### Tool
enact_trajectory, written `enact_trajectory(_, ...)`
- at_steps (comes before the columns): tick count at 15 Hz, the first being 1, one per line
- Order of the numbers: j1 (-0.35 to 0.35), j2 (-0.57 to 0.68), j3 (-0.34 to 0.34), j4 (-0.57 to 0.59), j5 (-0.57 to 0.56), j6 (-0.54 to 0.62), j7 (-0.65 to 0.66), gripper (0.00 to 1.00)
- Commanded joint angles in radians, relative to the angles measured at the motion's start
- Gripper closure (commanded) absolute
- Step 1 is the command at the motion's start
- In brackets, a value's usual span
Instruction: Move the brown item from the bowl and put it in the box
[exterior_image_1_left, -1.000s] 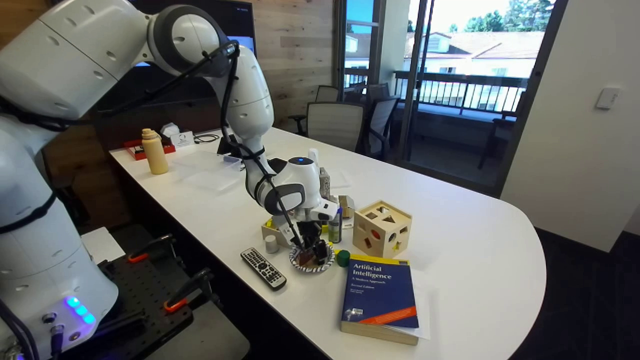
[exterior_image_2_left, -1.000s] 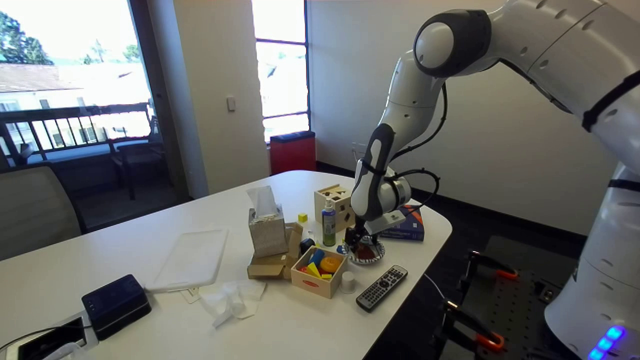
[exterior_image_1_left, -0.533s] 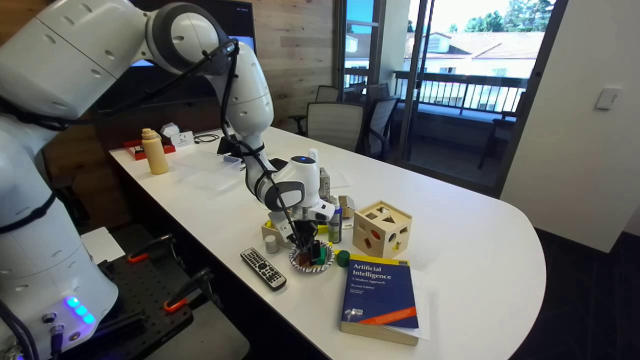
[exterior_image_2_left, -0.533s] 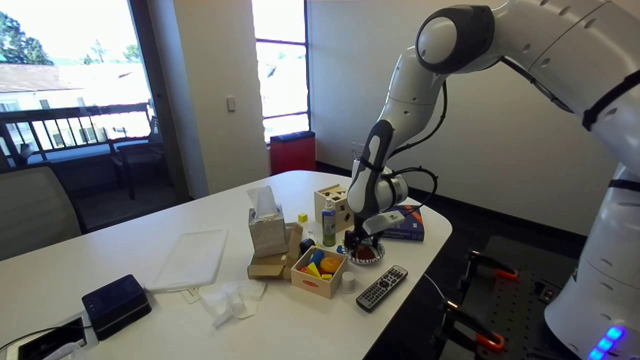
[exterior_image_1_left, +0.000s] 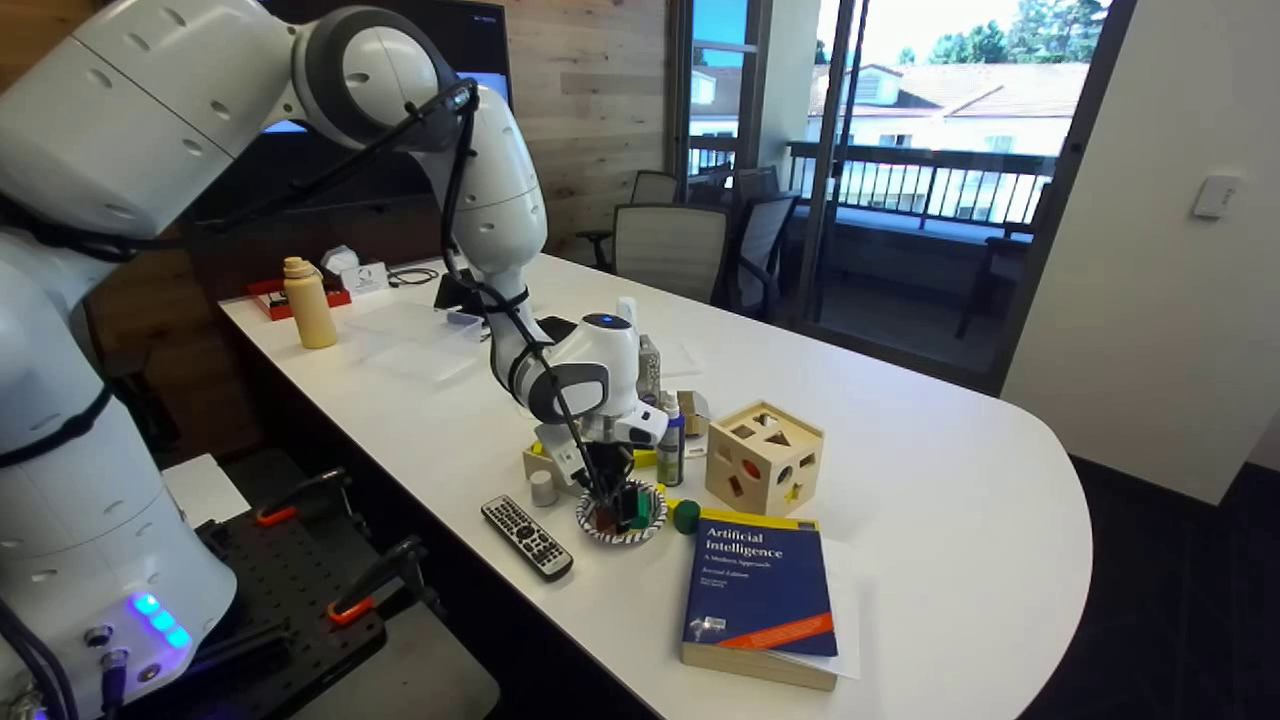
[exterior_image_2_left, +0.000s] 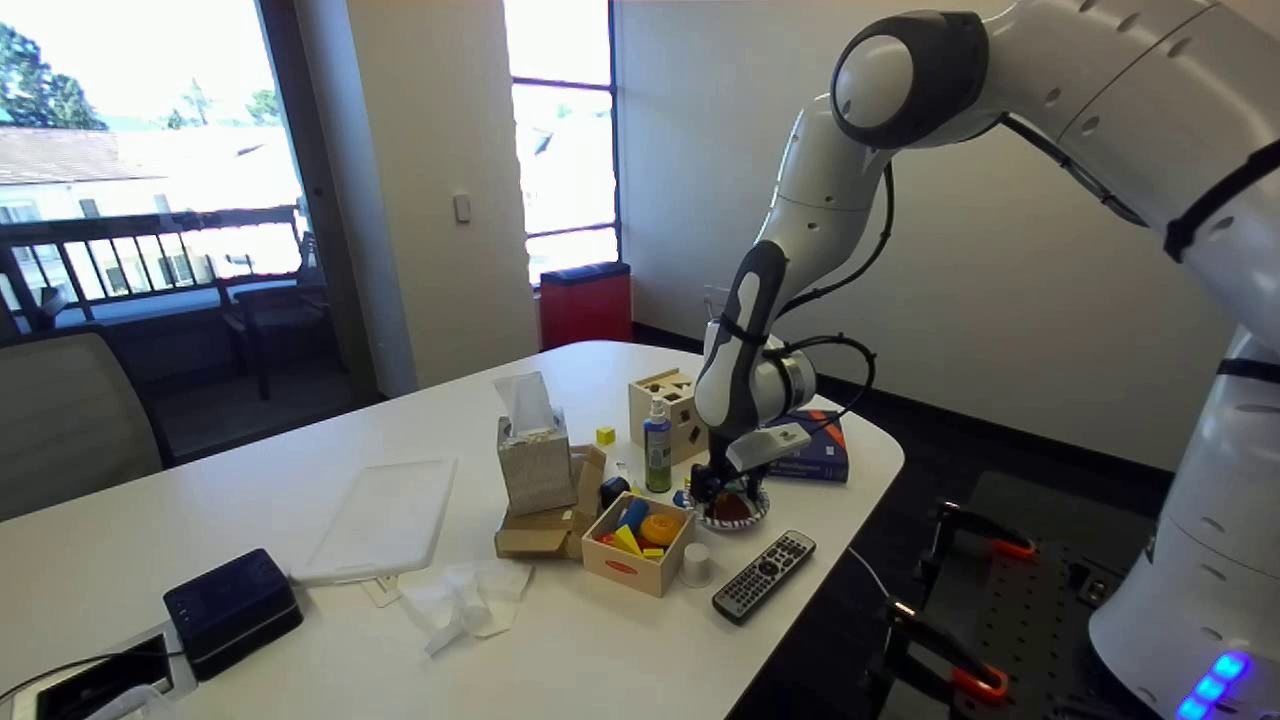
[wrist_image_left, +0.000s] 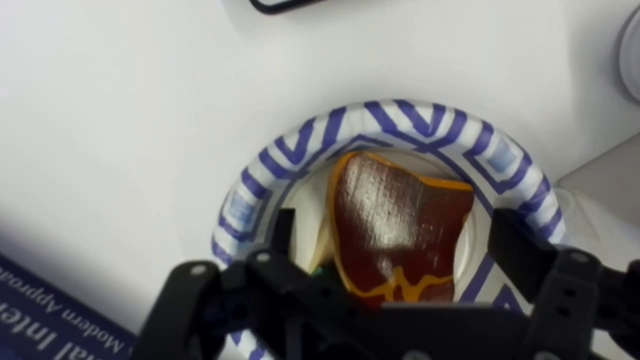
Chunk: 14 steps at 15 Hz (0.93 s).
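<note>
Overall, the white tabletop (exterior_image_1_left: 930, 520) takes up the most room, curving round at one end, and the pale robot arm (exterior_image_1_left: 500, 190) bends down over it. Towards that rounded end lies a thick blue book (exterior_image_1_left: 757, 590), cover up, its yellow top edge near a light wooden cube (exterior_image_1_left: 769, 470) with shaped holes. Next in size comes the low wooden box (exterior_image_2_left: 640, 578), which sits open with coloured blocks (exterior_image_2_left: 640, 536) inside. Between box and book stands the bowl (wrist_image_left: 415, 117), round and shallow, its pale rim patterned in blue. A remote control (exterior_image_2_left: 765, 577) lies near it, tilted across the tabletop. The jaws reach down over the bowl, spread apart, one on either side of the brown item (wrist_image_left: 400, 220); whether their tips touch the bowl, I cannot tell. Glossy and edged in orange, the brown item lies in the bowl with a gap to each side. A small white cylinder (exterior_image_2_left: 697, 565) stands just beside the box. Smallest, a green piece (exterior_image_1_left: 642, 510) shows in the bowl, partly hidden.
</note>
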Motion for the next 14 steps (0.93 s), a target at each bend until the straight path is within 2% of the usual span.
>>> enact_trajectory(1, -0.001, -0.006, 0.002, 0.003, 0.024, -0.027, 0.0, 0.27)
enact_trajectory(5, 0.001, -0.007, -0.001, 0.001, 0.023, -0.026, 0.0, 0.56)
enact_trajectory(11, -0.006, -0.018, 0.005, -0.005, 0.022, -0.023, -0.007, 0.57)
enact_trajectory(14, -0.015, -0.067, 0.011, -0.033, 0.022, -0.009, -0.019, 0.57)
